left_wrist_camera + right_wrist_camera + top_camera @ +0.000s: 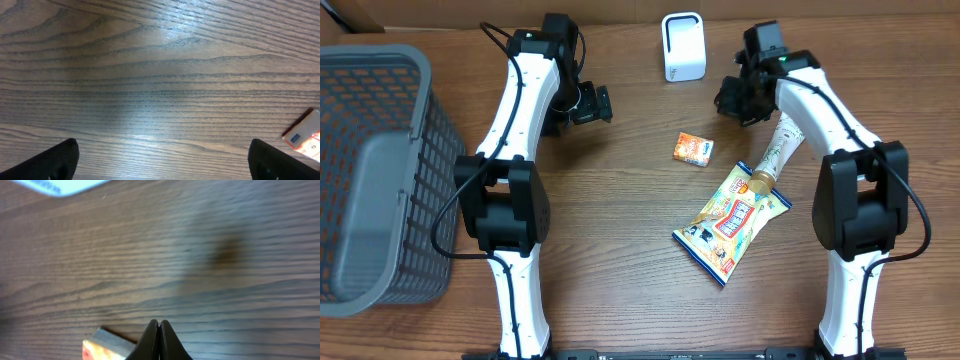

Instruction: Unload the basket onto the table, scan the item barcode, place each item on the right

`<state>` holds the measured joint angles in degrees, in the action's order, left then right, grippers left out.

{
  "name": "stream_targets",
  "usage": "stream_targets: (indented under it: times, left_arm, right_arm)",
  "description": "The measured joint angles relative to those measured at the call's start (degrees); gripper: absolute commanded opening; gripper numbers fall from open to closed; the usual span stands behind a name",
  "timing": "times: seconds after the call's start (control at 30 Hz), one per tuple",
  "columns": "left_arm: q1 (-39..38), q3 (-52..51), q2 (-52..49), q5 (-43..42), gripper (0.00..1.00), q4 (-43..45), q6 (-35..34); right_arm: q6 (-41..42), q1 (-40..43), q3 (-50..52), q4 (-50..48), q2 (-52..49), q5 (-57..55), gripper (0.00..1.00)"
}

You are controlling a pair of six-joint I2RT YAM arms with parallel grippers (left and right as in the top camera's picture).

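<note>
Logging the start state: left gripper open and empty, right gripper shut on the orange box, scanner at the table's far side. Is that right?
No. The right gripper is shut, but on nothing. The right wrist view shows its jaws pressed together, with the orange box lying loose on the table beside them. The rest holds.

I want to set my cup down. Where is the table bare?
Bare wood lies between the left arm and the snack bag, toward the front. It is crowded by the right arm, where the orange box, bag and bottle cluster.
</note>
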<state>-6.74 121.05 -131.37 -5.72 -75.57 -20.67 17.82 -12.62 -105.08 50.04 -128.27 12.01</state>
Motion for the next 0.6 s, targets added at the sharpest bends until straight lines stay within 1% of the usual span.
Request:
stream_targets:
  times: [0.13,0.3,0.6]
  left_arm:
    - [0.0,0.0,0.0,0.0,1.0,0.0,0.0]
    - [0.0,0.0,0.0,0.0,1.0,0.0,0.0]
    - [0.0,0.0,0.0,0.0,1.0,0.0,0.0]
  right_arm:
    - [0.0,-2.7,2.3,-0.3,-1.0,0.2,0.04]
    - [0.0,-5.4,3.7,2.7,-2.8,0.3,0.04]
    - [0.1,-5.1,3.8,14.4,-2.9,4.0,0.04]
